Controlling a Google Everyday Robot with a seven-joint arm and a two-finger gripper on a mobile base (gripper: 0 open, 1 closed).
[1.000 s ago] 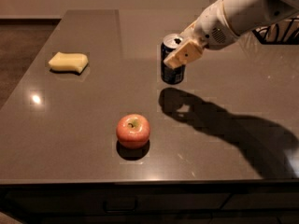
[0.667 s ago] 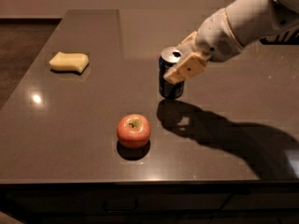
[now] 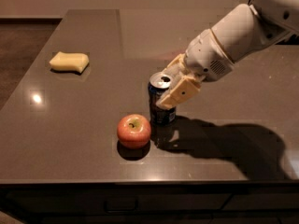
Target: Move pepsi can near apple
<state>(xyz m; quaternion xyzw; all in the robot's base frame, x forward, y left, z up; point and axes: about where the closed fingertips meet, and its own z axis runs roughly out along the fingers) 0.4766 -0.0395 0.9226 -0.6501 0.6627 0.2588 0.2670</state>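
Spreading out beneath the fingers on every side, the dark table (image 3: 70, 111) is glossy and hard. A can released from any height above it, or set down tilted, could rock or skid. I cannot tell whether the can's base touches the surface or hangs just over it.

The white arm (image 3: 233, 36) comes down to the fingers from behind and above them, with its bulk well above the tabletop. In my judgement a careless, low pull-back could drag the can along.

The gripper (image 3: 164, 90) sits around the upper half of the pepsi can (image 3: 161, 115). Its two tan fingers (image 3: 181, 91) sit loosely on opposite sides of the can, one across the front face and one behind the rim. The can stands upright between them, so the task's thing is inside the opening grasp.

The apple (image 3: 134, 129) lies just beside the can, below and in front of the fingertips, on the side away from the arm. A narrow gap seems to separate the two, though it is too slim to be sure. That closeness is the main hazard: any travel that way would bump the apple, which is round and would likely roll off. Fingers that part unevenly could also tip the can onto it.

The pale yellow block (image 3: 69, 61) lies well apart from the fingers, far out past the apple's side, and poses no risk.
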